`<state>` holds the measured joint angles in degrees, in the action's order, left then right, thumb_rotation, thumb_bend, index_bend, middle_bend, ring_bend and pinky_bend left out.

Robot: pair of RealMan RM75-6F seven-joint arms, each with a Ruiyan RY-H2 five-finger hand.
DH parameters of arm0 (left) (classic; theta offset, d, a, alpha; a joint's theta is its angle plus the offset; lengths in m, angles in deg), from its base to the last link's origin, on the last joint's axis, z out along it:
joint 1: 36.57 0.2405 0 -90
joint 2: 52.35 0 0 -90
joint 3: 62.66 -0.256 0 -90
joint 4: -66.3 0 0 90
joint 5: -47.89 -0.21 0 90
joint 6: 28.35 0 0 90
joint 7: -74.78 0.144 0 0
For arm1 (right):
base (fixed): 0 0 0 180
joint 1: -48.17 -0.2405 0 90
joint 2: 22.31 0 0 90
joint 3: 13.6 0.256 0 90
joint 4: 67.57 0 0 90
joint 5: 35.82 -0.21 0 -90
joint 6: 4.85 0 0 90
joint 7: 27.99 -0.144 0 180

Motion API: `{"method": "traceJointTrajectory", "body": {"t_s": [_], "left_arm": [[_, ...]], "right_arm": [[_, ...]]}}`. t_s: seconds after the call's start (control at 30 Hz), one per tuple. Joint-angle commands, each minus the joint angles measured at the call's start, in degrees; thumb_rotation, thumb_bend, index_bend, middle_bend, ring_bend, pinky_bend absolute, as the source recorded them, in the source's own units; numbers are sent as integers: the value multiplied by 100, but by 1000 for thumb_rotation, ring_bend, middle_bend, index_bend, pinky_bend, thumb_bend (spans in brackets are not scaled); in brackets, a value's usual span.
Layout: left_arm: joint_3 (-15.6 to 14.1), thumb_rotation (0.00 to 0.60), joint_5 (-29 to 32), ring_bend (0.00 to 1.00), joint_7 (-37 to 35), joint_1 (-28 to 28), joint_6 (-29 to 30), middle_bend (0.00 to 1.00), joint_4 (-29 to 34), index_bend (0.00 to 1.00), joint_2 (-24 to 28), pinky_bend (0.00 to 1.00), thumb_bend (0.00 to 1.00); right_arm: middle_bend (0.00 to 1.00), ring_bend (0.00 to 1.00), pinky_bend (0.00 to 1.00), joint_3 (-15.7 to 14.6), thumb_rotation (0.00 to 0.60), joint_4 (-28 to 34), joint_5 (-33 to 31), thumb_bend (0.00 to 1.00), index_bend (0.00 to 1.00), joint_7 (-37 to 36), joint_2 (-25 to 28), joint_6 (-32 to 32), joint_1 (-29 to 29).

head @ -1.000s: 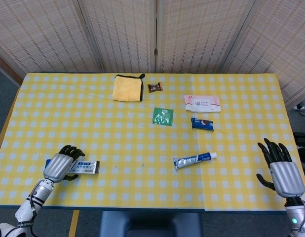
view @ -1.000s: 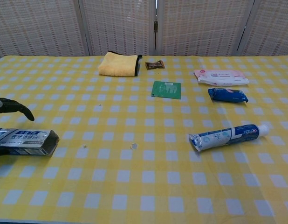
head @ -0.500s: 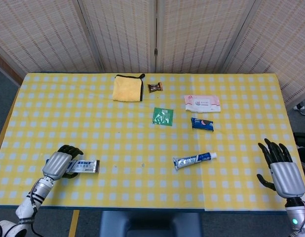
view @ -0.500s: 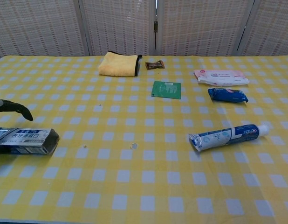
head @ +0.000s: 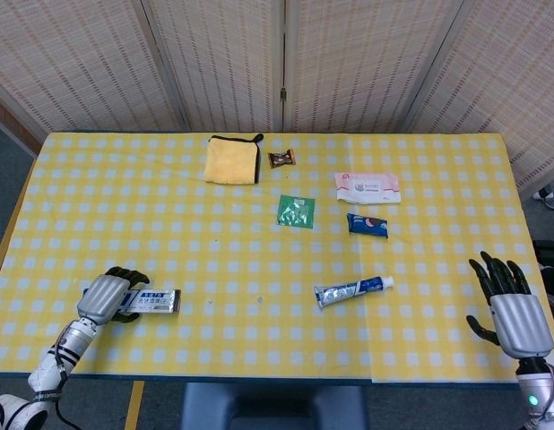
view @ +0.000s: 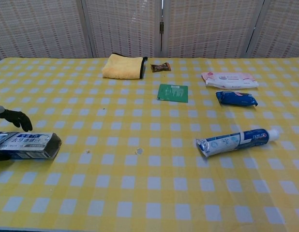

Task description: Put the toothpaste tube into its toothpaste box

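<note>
Overhead, head view first:
Tabletop [head: 259, 260]: yellow checked cloth; near edge runs along the bottom, woven screens [head: 286, 63] stand behind the far edge.
Open room: a wide bare stretch of cloth lies between the box on the left and the tube at centre right; another bare stretch lies between the tube and the right hand.
Toothpaste box [head: 150, 303]: lying flat near the front left corner, long side running left to right, its right end toward the tube.
Left hand [head: 105, 297]: wrapped over the left end of the box, dark fingers reaching past its far side, thumb at its near side, closing around it.
Toothpaste tube [head: 352, 290]: lying on the cloth right of centre, cap end pointing right and slightly away, well apart from the box; not in the box.
Right hand [head: 510, 309]: near the front right corner, fingers spread and pointing away, holding nothing, well apart from the tube.
Far things: yellow cloth [head: 232, 162], small brown wrapper [head: 281, 159], green packet [head: 297, 211], wipes pack [head: 367, 187], blue packet [head: 367, 224] just beyond the tube; none lies between tube and box.

Chest view:
Box: at the left border, its open dark end facing right; whether anything is inside cannot be told.
Left hand: dark fingers and a bit of the grey hand show just behind the box, the thumb in front of it.
Tube: flat at the right, crimped end toward the centre, cap toward the right edge.
Right hand: out of this view.
</note>
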<state>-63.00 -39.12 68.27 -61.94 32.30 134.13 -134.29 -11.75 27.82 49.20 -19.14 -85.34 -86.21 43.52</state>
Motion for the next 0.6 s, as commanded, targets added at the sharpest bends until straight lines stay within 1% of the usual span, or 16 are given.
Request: {"method": "traceJointTrajectory", "body": {"t_s": [0.03, 0.13, 0.23, 0.6], "left_arm": [[38, 600, 0, 381, -124, 47, 195, 385, -189, 366, -120, 310, 197], [10, 600, -10, 399, -265, 32, 165, 409, -256, 407, -128, 316, 197], [0, 600, 26, 411, -301, 12, 98, 421, -328, 426, -143, 330, 196], [5, 600, 189, 442, -447, -24, -94, 450, -284, 454, -115, 375, 208]], "right_arm": [[0, 0, 0, 9, 600, 6, -11, 283, 0, -27, 3, -6, 1], [0, 0, 0, 19, 600, 1, -4, 283, 0, -36, 2, -44, 12], [0, 0, 0, 21, 600, -1, -1, 283, 0, -12, -14, -70, 21], [0, 0, 0, 3, 600, -5, 7, 283, 0, 44, -45, -46, 14]]}}
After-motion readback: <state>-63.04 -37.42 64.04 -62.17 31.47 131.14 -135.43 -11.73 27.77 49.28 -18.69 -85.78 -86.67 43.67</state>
